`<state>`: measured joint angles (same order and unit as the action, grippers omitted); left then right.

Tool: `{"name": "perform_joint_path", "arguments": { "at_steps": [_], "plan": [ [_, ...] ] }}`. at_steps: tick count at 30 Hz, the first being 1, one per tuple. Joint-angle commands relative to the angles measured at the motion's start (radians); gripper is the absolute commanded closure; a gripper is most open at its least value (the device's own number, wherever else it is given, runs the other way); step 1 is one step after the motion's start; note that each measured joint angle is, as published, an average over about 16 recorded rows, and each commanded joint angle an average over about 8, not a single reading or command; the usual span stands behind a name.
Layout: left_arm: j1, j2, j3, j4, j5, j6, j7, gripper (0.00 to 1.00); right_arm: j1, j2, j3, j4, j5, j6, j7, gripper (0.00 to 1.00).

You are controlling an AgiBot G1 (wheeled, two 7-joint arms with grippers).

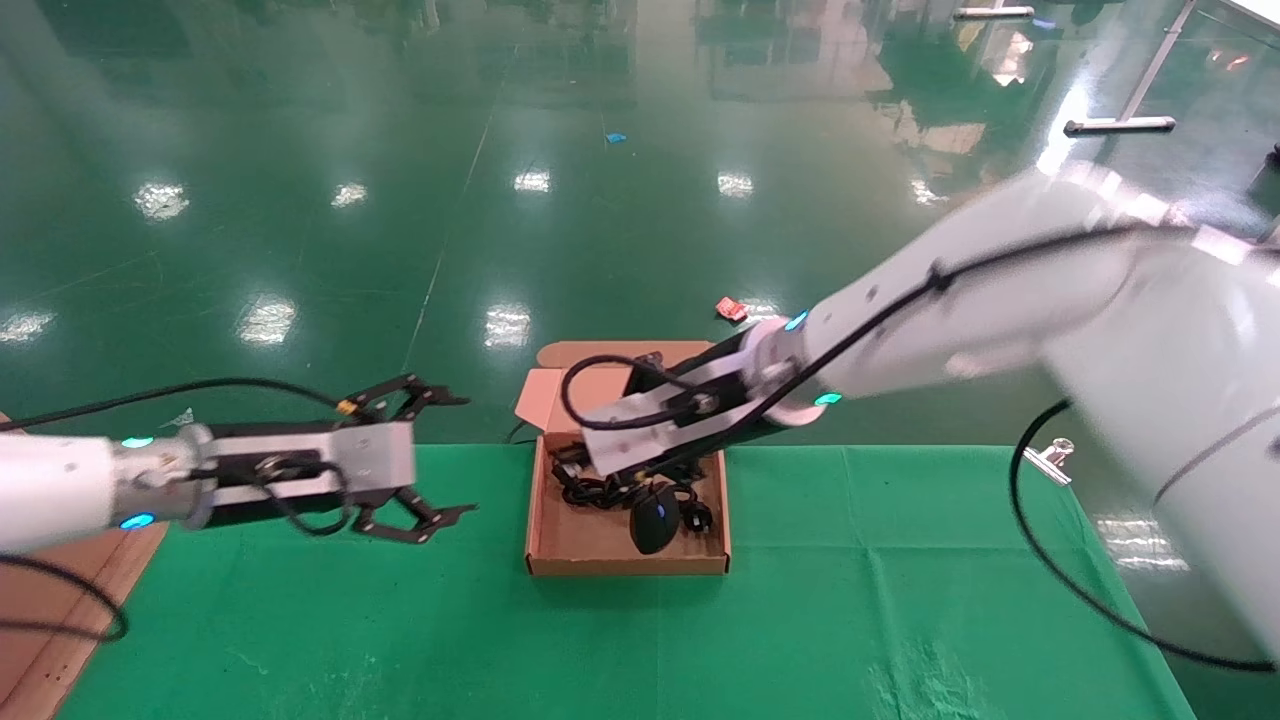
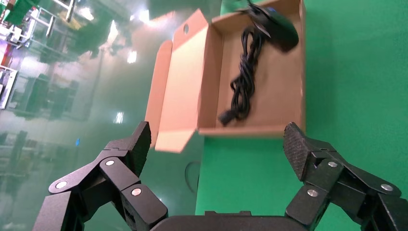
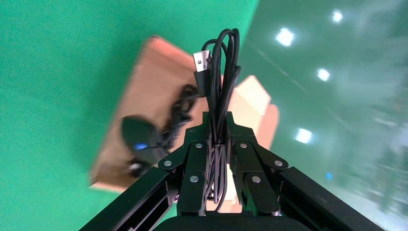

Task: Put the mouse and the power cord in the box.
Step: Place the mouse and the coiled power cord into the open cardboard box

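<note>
The brown box (image 1: 625, 565) stands open on the green table, its lid flap (image 2: 175, 91) hanging past the far edge. The black mouse (image 1: 655, 520) with a blue wheel lies in the box, near its front wall. Beside it, toward the back, lies the bundled power cord (image 2: 243, 86). My right gripper (image 3: 216, 115) hovers over the box's back half, shut on a thin looped cable (image 3: 221, 62) with a USB plug (image 3: 202, 60), the mouse's own cable. My left gripper (image 1: 455, 455) hangs open and empty left of the box.
A flat brown cardboard sheet (image 1: 60, 620) lies at the table's left edge. A metal clip (image 1: 1050, 458) sits on the far right edge. A red scrap (image 1: 730, 308) lies on the green floor beyond the box.
</note>
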<state>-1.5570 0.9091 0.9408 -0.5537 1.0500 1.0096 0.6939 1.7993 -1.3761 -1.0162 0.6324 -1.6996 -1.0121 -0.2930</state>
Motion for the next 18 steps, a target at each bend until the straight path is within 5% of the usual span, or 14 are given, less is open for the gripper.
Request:
{"name": "perform_joint_path", "arguments": {
  "at_steps": [1,9,16,18],
  "plan": [
    [0.01,-0.031,0.0,-0.008,-0.001,0.014,0.004,0.0,-0.03,-0.001,-0.04,0.027,0.018,0.087,0.016,1.0],
    [0.052,-0.085,-0.028,-0.022,-0.047,0.012,0.01,0.0,-0.104,0.002,-0.183,0.021,0.064,0.276,0.051,0.97],
    [0.063,-0.096,-0.036,-0.026,-0.058,0.016,0.022,0.0,-0.132,0.003,-0.257,0.002,0.081,0.326,0.057,0.13],
    [0.064,-0.098,-0.038,-0.026,-0.059,0.018,0.022,0.0,-0.136,0.003,-0.265,0.001,0.083,0.333,0.057,0.0]
  ]
}}
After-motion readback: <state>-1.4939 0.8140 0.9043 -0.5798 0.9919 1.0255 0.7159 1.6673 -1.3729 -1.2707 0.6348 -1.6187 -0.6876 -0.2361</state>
